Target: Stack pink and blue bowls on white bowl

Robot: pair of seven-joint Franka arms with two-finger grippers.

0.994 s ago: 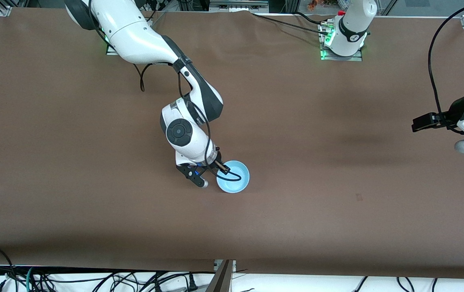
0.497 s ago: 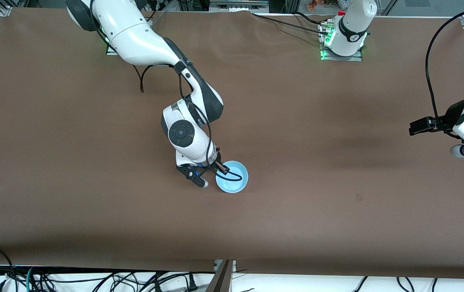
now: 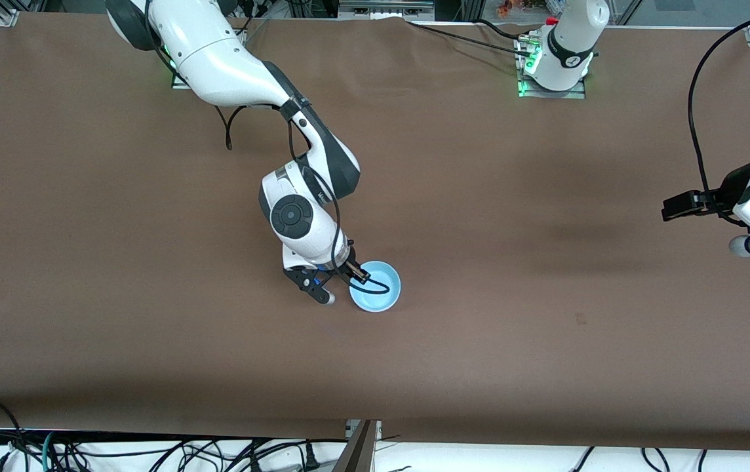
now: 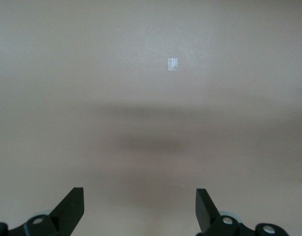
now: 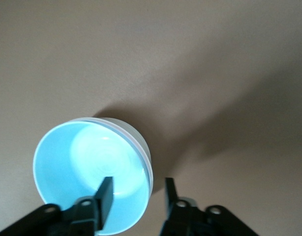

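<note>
Right claw (image 5: 136,194) straddles the blue bowl's (image 3: 375,295) rim, fingers slightly parted; left claw (image 4: 139,209) waits spread over bare surface (image 3: 545,328)

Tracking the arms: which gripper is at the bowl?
The right gripper: it straddles the blue bowl at its rim. The left gripper hangs open over the table, at its own end.

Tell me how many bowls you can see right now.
2: a blue bowl mid-table, nested in a white bowl whose rim shows around it. The right end effector straddles their rim. A pink bowl may be hidden between them.
</note>
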